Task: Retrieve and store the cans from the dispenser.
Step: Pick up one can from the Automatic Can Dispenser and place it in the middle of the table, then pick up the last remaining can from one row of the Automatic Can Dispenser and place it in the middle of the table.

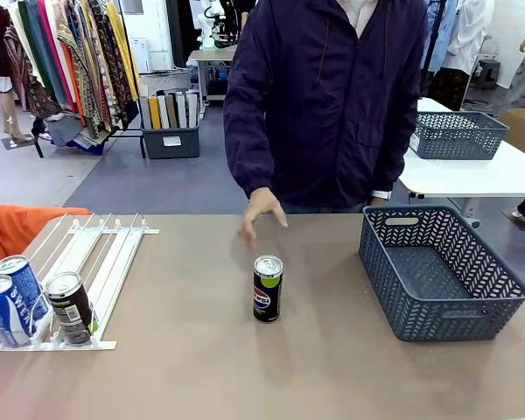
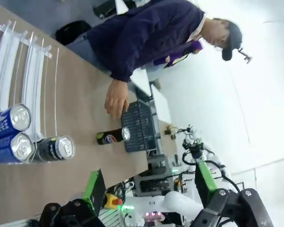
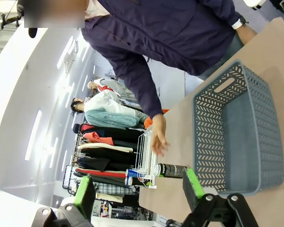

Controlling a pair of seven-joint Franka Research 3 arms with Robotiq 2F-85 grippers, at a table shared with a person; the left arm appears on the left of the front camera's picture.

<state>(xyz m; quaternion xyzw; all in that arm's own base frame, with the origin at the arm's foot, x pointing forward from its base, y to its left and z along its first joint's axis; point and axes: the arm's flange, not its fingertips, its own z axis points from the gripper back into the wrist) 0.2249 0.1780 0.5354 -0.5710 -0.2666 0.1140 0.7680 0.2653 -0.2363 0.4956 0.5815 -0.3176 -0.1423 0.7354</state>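
- The desk (image 1: 201, 367) is a brown top spanning the front view, with a person at its far edge.
- The person (image 1: 324, 96), in a dark purple jacket, stands behind the middle of the far edge. One hand (image 1: 262, 214) hangs over the desk with its fingers pointing down, just beyond the lone can (image 1: 267, 289) and not touching it.
- The basket (image 1: 446, 308), dark grey-blue lattice plastic, sits on the right part of the desk, near the right edge, with its floor in plain sight.
- The dispenser (image 1: 114, 262), a flat white rack of rails, lies along the desk's left side. Its lanes run from far to near and its low lip faces the near edge.
- The left gripper (image 2: 149, 184) is held above the desk, well apart from the cans. Its jaws are spread wide, with the green pads far from each other and gripping nothing.
- The right gripper (image 3: 138, 189) is likewise spread wide and grips nothing. It is raised off the desk on the basket's side.
- Three cans stand upright at the dispenser's lip: a blue can (image 1: 24, 284), a second blue can (image 1: 2, 311) just behind it in the same lane, and a black can (image 1: 70, 306) in the next lane to their right.
- The lone can, black with a green and yellow band, stands upright near the middle of the desk, between the dispenser and the basket and well apart from both.
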